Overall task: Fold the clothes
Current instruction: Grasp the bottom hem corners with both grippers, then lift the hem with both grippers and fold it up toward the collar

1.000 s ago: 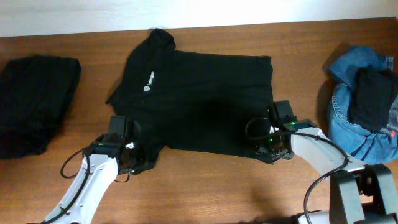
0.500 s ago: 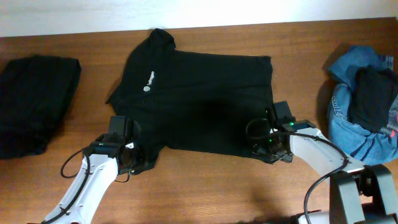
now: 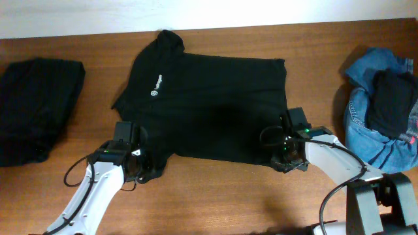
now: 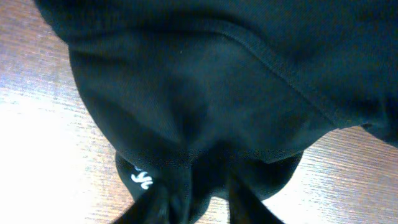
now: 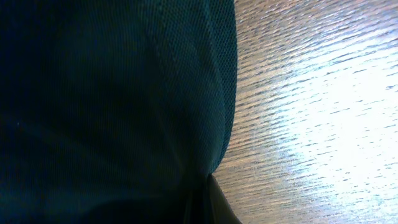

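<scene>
Just now our right gripper (image 3: pixel 283 158) snapped shut on the bottom corner of the black short-sleeved T-shirt (image 3: pixel 209 104), and our left gripper (image 3: pixel 144 171) squeezed in on its bunched sleeve. The shirt lay flat on the brown wooden table (image 3: pixel 228 196), so we thought the fold could start.

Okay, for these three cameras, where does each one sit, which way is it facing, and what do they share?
Overhead: above the table, facing straight down on the T-shirt; left arm and right arm show.
Left wrist: on the left arm, facing the T-shirt's bunched corner; its jaws show.
Right wrist: on the right arm, facing the hem and wood; its jaws show.
Shared: all three see the T-shirt and table.
</scene>
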